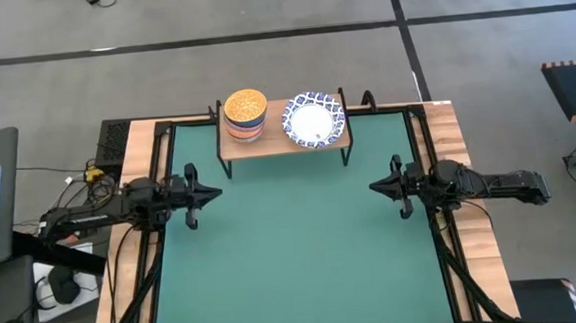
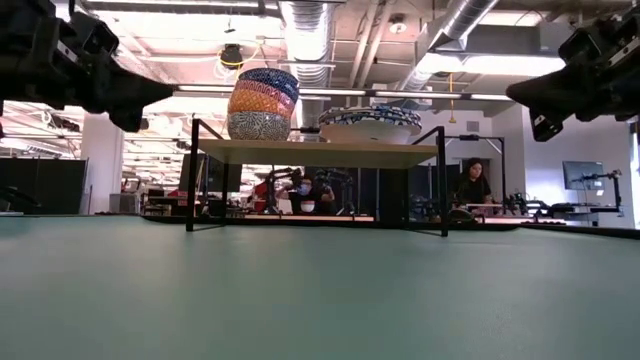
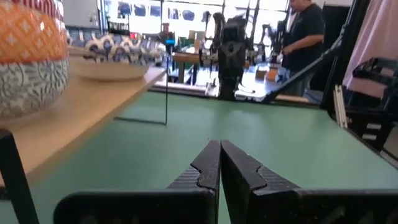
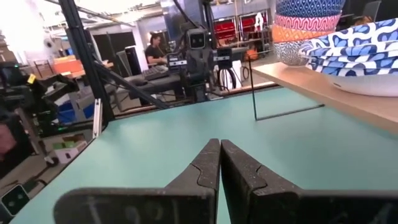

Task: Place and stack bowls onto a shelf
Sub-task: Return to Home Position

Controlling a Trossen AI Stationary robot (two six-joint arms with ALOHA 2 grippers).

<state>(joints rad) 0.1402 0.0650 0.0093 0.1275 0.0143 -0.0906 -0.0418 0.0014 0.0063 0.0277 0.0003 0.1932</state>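
The shelf (image 1: pixel 285 140), a light wooden plank on thin black legs, stands at the table's far edge. On its left part sits a stack of small bowls (image 1: pixel 245 114), yellow-orange on top; the low view shows that stack (image 2: pixel 262 103) with a grey-blue patterned bowl lowest. On its right part rests a nested stack of wide white bowls with blue lattice rims (image 1: pixel 313 119). My left gripper (image 1: pixel 214 195) hovers shut above the table's left side, my right gripper (image 1: pixel 376 187) shut above the right side. Both point toward the table's middle.
The green table (image 1: pixel 304 261) lies bare between the arms and toward the near edge. Black frame rails run along the table's sides. People sit and stand in the room beyond the table, seen in the low and wrist views.
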